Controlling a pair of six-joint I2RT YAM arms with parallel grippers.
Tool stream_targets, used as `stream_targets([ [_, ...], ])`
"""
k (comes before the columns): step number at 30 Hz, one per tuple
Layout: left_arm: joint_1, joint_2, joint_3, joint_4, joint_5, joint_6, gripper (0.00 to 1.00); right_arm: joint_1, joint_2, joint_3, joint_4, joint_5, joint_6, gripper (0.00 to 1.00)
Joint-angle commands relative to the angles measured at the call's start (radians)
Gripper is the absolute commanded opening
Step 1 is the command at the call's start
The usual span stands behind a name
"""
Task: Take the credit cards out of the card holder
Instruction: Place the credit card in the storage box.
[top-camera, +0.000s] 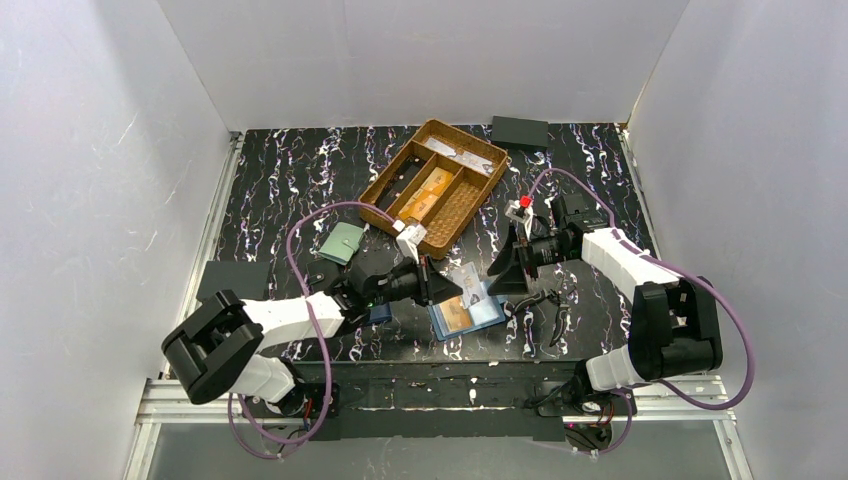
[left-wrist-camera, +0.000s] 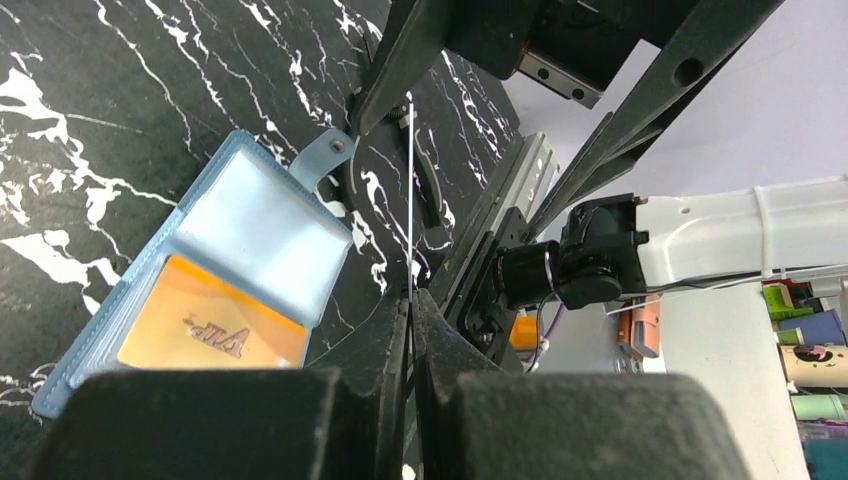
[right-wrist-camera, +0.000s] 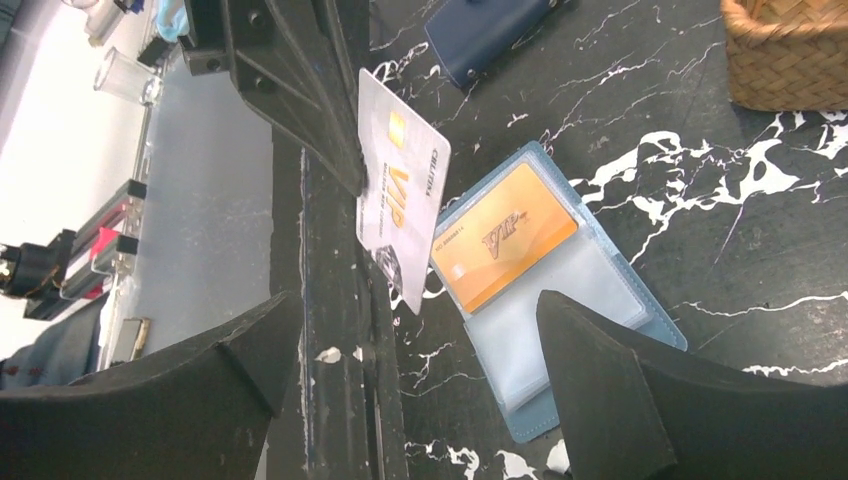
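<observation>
While left jaws pinch a seemingly pale card (right-wrist-camera: 400, 190), right jaws spread, open card holder (right-wrist-camera: 540, 330) nearby, wicker tray (top-camera: 458, 205) beyond

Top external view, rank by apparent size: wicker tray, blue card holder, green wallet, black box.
1. wicker tray
2. blue card holder
3. black box and green wallet: look alike, and the box sits farther back, so unranked.

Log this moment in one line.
left gripper: shut on pale card | right gripper: open | card holder: open on table | orange card: in its pocket
</observation>
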Motion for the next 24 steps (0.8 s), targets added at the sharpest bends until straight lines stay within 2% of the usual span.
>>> stream_targets([
  [1, -0.005, 0.028, 0.045, 0.082, -0.011, -0.001, 0.0, 0.003, 0.005, -0.014, 0.111, -0.048, 0.123, 0.95],
  [12, -0.018, 0.071, 0.054, 0.168, -0.002, -0.036, 0.0, 0.016, 0.019, -0.025, 0.171, -0.08, 0.209, 0.92],
  [15, -0.019, 0.084, 0.058, 0.184, -0.001, -0.043, 0.0, 0.023, 0.024, -0.028, 0.182, -0.1, 0.224, 0.84],
  [17, -0.02, 0.092, 0.061, 0.193, -0.002, -0.046, 0.0, 0.029, 0.03, -0.028, 0.19, -0.121, 0.233, 0.73],
  [18, -0.019, 0.095, 0.062, 0.195, -0.003, -0.048, 0.0, 0.03, 0.033, -0.026, 0.195, -0.131, 0.239, 0.65],
  [22, -0.019, 0.096, 0.057, 0.204, -0.023, -0.047, 0.0, 0.031, 0.046, -0.017, 0.199, -0.16, 0.243, 0.21],
  [23, -0.02, 0.093, 0.051, 0.205, -0.032, -0.046, 0.05, 0.031, 0.045, -0.014, 0.198, -0.158, 0.242, 0.08],
  [24, -0.02, 0.088, 0.048, 0.205, -0.044, -0.047, 0.11, 0.031, 0.045, -0.011, 0.198, -0.153, 0.242, 0.02],
])
